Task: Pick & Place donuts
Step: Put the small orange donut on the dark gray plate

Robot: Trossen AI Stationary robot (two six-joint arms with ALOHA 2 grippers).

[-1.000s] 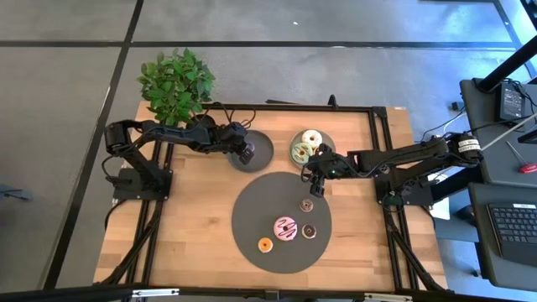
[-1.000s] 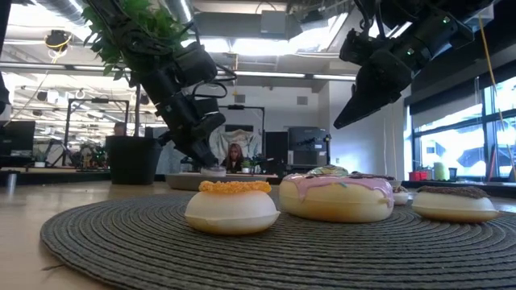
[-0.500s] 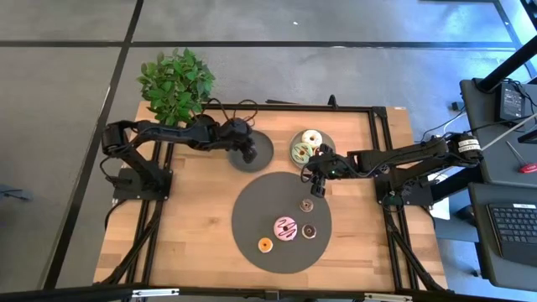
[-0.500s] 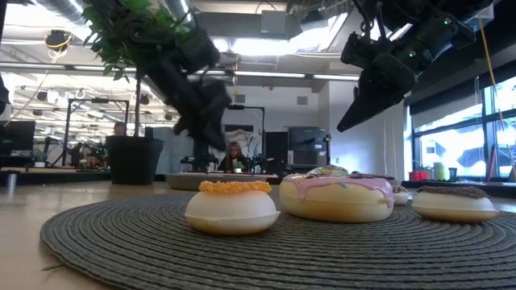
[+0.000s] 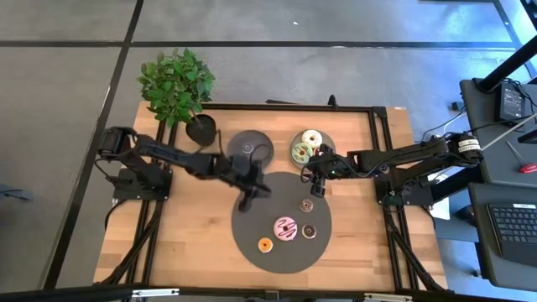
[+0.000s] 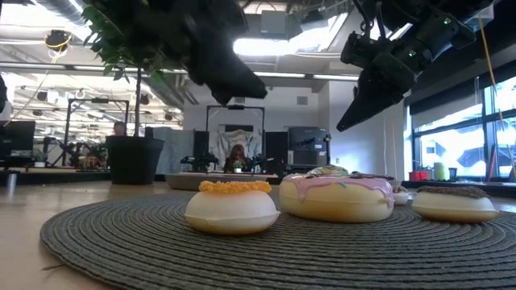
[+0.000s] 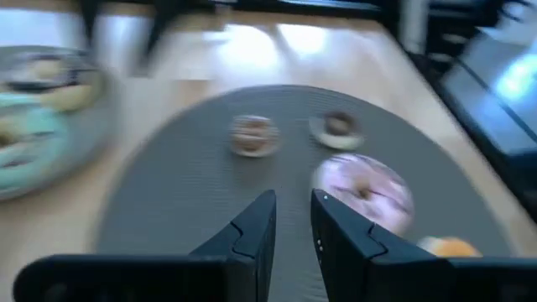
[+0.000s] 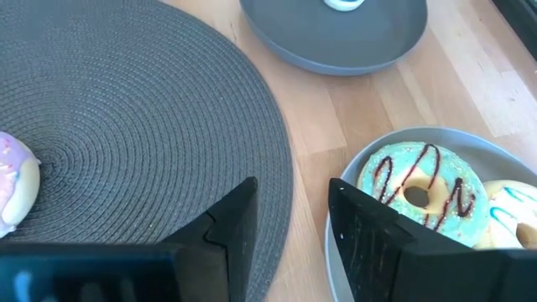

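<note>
Four donuts lie on the dark round mat (image 5: 252,220): a brown sprinkled one (image 5: 306,205), a pink one (image 5: 286,227), a chocolate one (image 5: 309,231) and an orange one (image 5: 265,245). A green donut (image 8: 419,197) and a pale one (image 5: 311,137) sit on the right grey plate (image 5: 324,153). A white donut (image 8: 344,2) rests on the left grey plate (image 5: 260,155). My left gripper (image 5: 247,198) hovers open over the mat's far left part, holding nothing, its fingers pointing toward the pink donut (image 7: 362,190). My right gripper (image 5: 317,174) hangs open and holds nothing between the right plate and the mat.
A potted plant (image 5: 176,84) stands at the table's far left corner. A black frame rail (image 5: 382,151) runs along the table's edges. Bare wood lies left of the mat (image 5: 185,226). In the low view the orange donut (image 6: 232,205) is nearest.
My left gripper has risen from the left plate and swung fast toward the table's near edge, ending over the mat's far left part. The white donut stays behind on that plate. My right arm has kept still.
</note>
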